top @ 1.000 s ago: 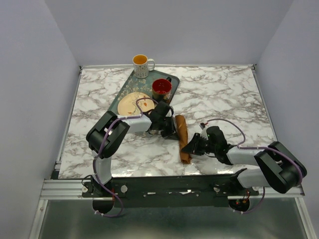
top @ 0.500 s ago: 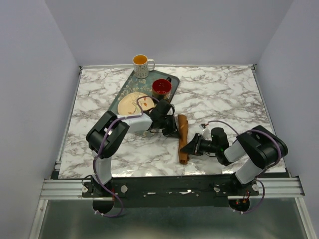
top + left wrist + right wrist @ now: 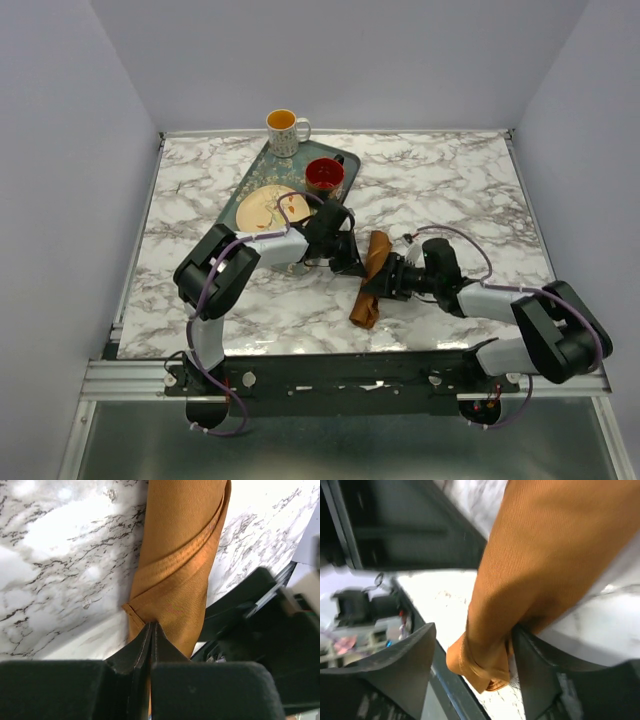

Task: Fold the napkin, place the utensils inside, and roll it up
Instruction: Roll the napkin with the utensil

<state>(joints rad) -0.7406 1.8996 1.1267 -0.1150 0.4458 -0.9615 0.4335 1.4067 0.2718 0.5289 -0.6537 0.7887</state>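
Marble-patterned table (image 3: 450, 190) fills the space between pale walls, and a dark green tray (image 3: 262, 172) sits toward its far left. On the tray are a plate (image 3: 265, 207) and a red cup (image 3: 324, 175). A mug (image 3: 284, 130) stands at the tray's far edge.

The napkin (image 3: 364, 305) lies off the tray, on the bare marble just past its near right corner. It is rolled into a long rust-brown tube running away from the tray toward the near edge of the table, kinked partway along.

The left gripper (image 3: 350, 264) reaches past the tray's near right corner to the roll's side nearest the tray. In the left wrist view its jaws are pressed together (image 3: 151, 627), with a thin line of cloth showing between them and the napkin (image 3: 180, 555) spreading out from their tips in wrapped layers.

The right gripper (image 3: 388, 283) meets the roll from the side away from the tray, about midway along. In the right wrist view its jaws (image 3: 472, 630) stand apart and straddle the napkin (image 3: 545, 565). One finger (image 3: 540, 680) touches the cloth, and the other finger (image 3: 400, 670) is clear of it. The roll's end hangs rumpled between them.
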